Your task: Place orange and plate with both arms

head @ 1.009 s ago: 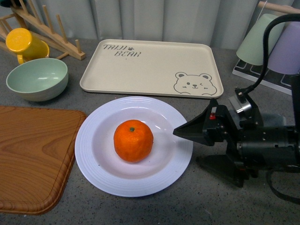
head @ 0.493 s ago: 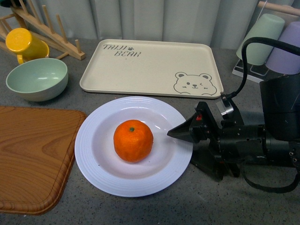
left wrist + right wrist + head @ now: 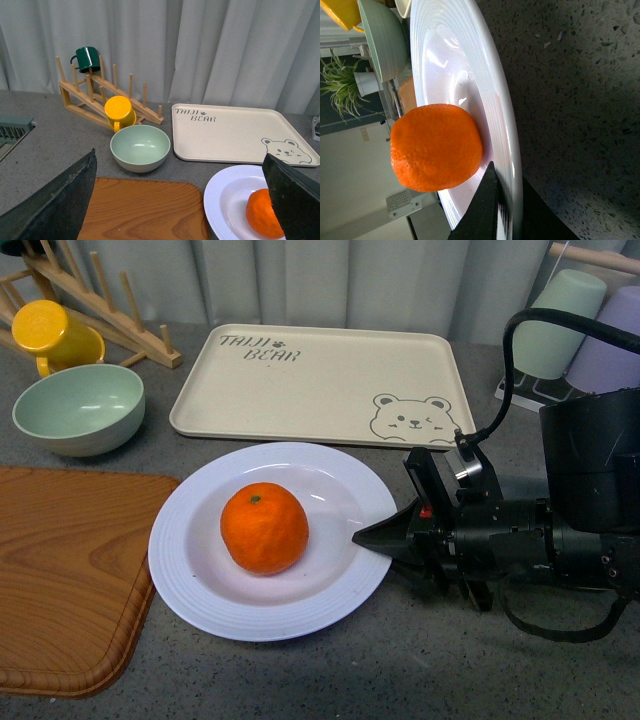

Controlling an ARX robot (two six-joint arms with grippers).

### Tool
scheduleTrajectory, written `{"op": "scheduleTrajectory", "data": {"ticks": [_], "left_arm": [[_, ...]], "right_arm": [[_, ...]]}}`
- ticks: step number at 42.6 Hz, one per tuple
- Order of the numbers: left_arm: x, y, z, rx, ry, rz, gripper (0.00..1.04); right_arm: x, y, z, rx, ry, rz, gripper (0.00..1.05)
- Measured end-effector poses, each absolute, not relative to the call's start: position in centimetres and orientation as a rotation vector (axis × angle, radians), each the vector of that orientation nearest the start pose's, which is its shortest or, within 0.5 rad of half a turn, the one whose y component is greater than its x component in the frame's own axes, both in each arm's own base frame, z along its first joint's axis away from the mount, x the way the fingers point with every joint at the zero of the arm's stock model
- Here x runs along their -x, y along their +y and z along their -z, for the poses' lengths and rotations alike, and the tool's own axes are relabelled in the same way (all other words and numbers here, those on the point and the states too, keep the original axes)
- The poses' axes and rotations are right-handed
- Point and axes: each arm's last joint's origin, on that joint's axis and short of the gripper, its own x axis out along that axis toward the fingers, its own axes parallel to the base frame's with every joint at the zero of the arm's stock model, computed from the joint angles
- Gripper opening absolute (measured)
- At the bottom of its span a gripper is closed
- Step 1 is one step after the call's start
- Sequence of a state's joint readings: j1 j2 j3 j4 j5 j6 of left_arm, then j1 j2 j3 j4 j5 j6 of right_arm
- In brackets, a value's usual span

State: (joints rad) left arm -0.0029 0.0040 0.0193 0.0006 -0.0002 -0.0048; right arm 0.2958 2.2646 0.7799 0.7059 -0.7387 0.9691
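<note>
Orange [image 3: 264,528] and plate [image 3: 190,580]: position?

— Taken left to right. A wooden board [image 3: 70,570], grained, with rounded corners, lies flat at my left. Behind it stand a smooth pale green bowl [image 3: 78,408] and a glossy yellow cup [image 3: 45,328] against a slatted wooden rack [image 3: 100,300]. Next comes the plate: white, round, deep, ribbed in rings round its wide rim, tilted, its right rim lifted off the speckled grey counter [image 3: 300,680]. The orange, round, dimpled, with a green stem spot, sits in the plate's well, left of centre. A beige rectangular tray [image 3: 320,380] with a bear drawing lies just behind the plate.

Your hands?

— My right gripper [image 3: 365,540], black and tapered, is pinched on the plate's right rim, one finger above and one below, as the right wrist view shows. My left gripper [image 3: 178,160] appears only in its own wrist view, fingers spread wide, with board, bowl and plate seen between them.
</note>
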Motion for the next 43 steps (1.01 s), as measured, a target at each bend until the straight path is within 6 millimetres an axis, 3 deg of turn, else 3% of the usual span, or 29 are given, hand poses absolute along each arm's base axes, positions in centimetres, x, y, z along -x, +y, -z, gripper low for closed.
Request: {"op": "scheduleTrajectory", "data": {"ticks": [16,24,37,43], "left_arm": [[-9.7,0.0,-17.0,0.005,-0.016,0.002,0.98],[-9.7,0.0,-17.0,0.005,-0.016,0.002,0.98],[-9.7,0.0,-17.0,0.005,-0.016,0.003,0.98],[-9.7,0.0,-17.0,0.005,-0.016,0.003,0.98]], "right_arm": [[-30.5,11.2,-1.0,-1.069,1.103,-0.581,0.02],[-31.1,10.7,-2.1,-1.146,1.007,-0.621,0.01],[-34.2,11.6,-4.0,-1.217,0.904,-0.638,0.01],[-37.1,13.0,-4.5,-1.258,0.85,-0.623,0.01]]}}
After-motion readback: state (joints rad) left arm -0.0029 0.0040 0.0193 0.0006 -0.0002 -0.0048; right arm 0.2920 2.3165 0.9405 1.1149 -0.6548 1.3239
